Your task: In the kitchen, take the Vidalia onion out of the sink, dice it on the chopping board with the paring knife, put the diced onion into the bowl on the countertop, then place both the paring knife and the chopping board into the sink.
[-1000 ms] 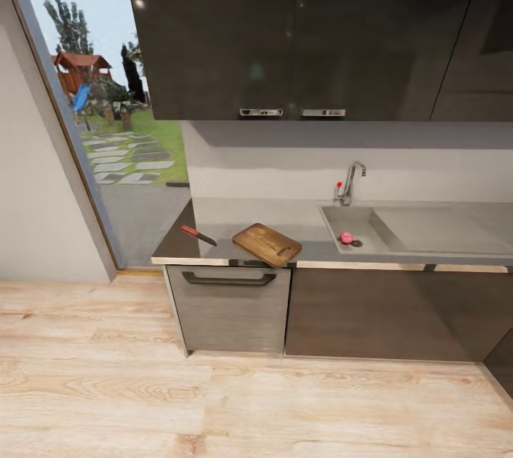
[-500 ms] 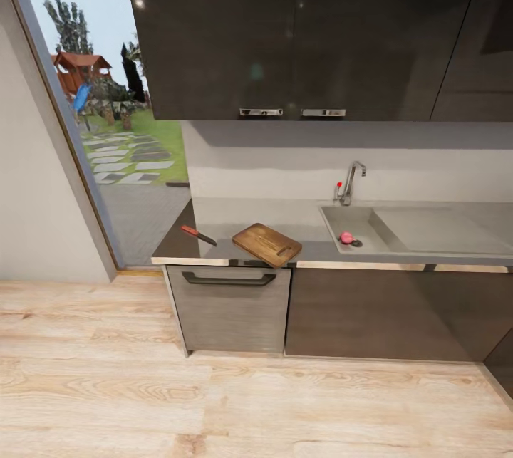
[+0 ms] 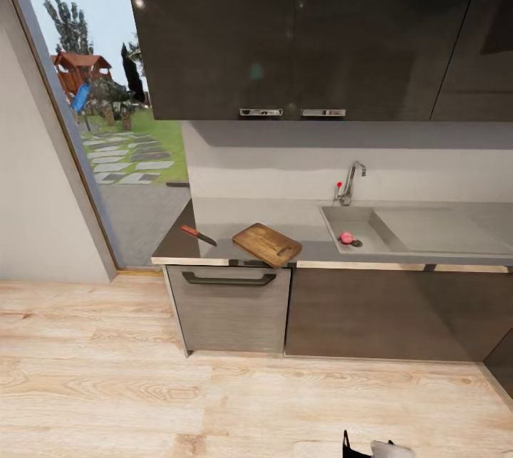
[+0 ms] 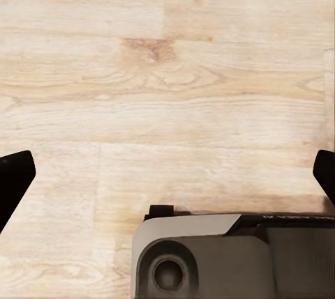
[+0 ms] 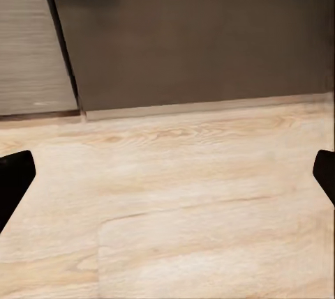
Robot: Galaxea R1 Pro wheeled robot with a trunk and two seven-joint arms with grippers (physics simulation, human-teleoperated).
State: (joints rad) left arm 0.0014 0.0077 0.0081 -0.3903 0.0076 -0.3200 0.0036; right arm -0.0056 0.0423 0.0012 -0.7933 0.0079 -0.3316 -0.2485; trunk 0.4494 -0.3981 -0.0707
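Onion (image 3: pixel 347 237) waits in sink (image 3: pixel 356 229), board (image 3: pixel 266 243) and knife (image 3: pixel 197 234) on worktop (image 3: pixel 299 216); both grippers spread, empty, above floor (image 3: pixel 214 401).

Glossy dark upper wall cabinets (image 3: pixel 306 30) with two small chrome handles (image 3: pixel 292 112) hang above a pale grey backsplash wall (image 3: pixel 285 162). Below the worktop sits a grey brushed-metal dishwasher front (image 3: pixel 229 312) with a dark bar handle (image 3: pixel 228 278), next to dark brown base cabinet doors (image 3: pixel 385 315). The light wood-plank floor (image 3: pixel 178 401) runs to the cabinets' foot. At the left, a tall glass opening (image 3: pixel 107 109) looks onto a garden with grass, stepping stones, trees and a red-roofed playhouse (image 3: pixel 80 68).
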